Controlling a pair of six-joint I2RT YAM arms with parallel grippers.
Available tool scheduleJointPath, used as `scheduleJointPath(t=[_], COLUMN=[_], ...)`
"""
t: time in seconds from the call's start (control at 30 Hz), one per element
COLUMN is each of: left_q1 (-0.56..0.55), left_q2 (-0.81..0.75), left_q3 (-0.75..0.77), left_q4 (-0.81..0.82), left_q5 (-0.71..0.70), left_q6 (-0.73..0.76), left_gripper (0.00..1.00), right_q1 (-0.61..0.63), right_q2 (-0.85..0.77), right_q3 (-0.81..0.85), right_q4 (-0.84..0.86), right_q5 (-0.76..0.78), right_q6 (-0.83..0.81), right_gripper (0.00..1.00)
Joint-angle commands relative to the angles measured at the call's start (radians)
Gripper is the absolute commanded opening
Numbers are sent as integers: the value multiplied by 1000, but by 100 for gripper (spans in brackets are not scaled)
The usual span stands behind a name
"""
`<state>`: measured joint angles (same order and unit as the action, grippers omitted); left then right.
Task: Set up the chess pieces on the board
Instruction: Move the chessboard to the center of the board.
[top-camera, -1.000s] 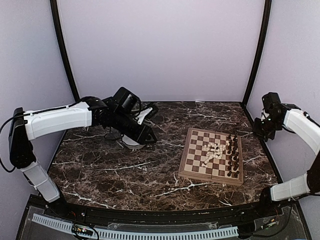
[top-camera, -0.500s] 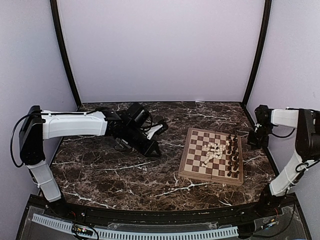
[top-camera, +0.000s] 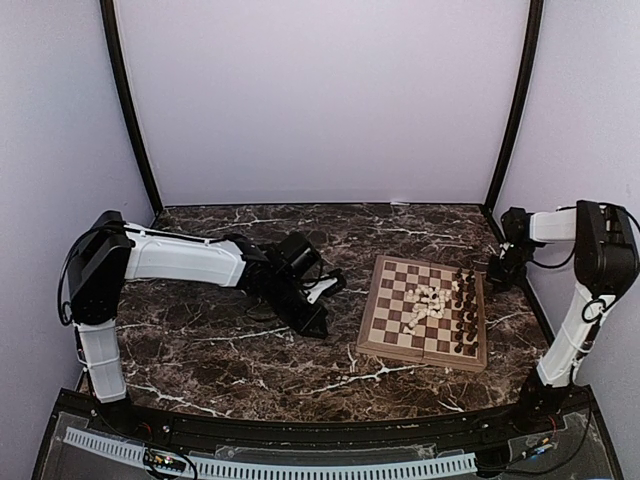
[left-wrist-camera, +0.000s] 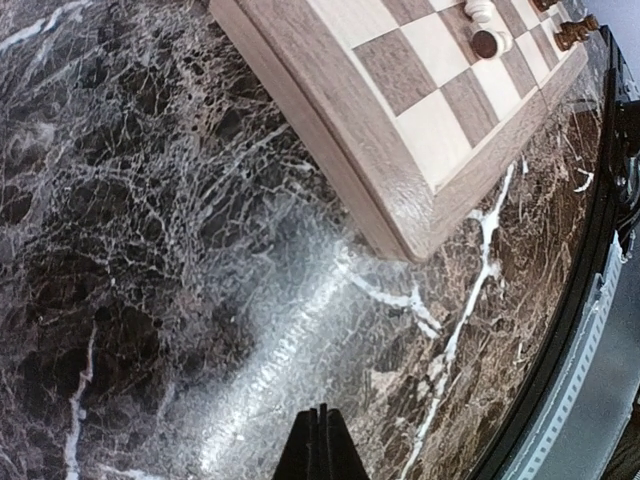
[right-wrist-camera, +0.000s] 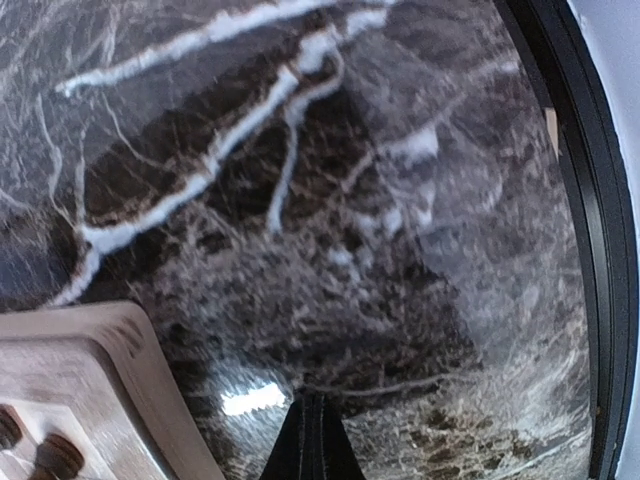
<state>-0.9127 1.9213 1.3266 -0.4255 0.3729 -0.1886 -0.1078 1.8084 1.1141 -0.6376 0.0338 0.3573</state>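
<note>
**Both arms empty-handed, cream pile waiting to be sorted**

The board (top-camera: 392, 325) sits on the right half of the marble table (top-camera: 220, 350). The dark pieces (top-camera: 465, 315) look lined up along its right edge, and the pale pieces (top-camera: 425, 305) are heaped in a jumble mid-board.

The left end effector (left-wrist-camera: 321, 425) is pinched fully closed with nothing in it, low over bare table just off the board's near-left corner. The right end effector (right-wrist-camera: 311, 415) is the same, closed and empty, by the far-right corner.

If you ask me, the job now is picking one cream man out of that heap. I'd spread the fingers before going down and take a piece from the edge of the pile, not the middle. Come in vertical, since they're tiny and will skitter. The right arm should watch it doesn't sweep the dark row.
</note>
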Motion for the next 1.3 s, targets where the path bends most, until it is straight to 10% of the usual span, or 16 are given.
scheduleJointPath(t=[0.0,1.27], left_q1=[-4,-99], left_q2=[31,61], left_q3=[36,1], left_q4=[23,39], left_q5=[-15,2], left_q6=[-19,-42], left_gripper=[0,2], right_q1=[-6,263], right_q2=[84,307], right_q3=[55,242], right_q4=[62,133], right_q5=[-51,-329], right_q6=[-4,46], right_gripper=[0,0])
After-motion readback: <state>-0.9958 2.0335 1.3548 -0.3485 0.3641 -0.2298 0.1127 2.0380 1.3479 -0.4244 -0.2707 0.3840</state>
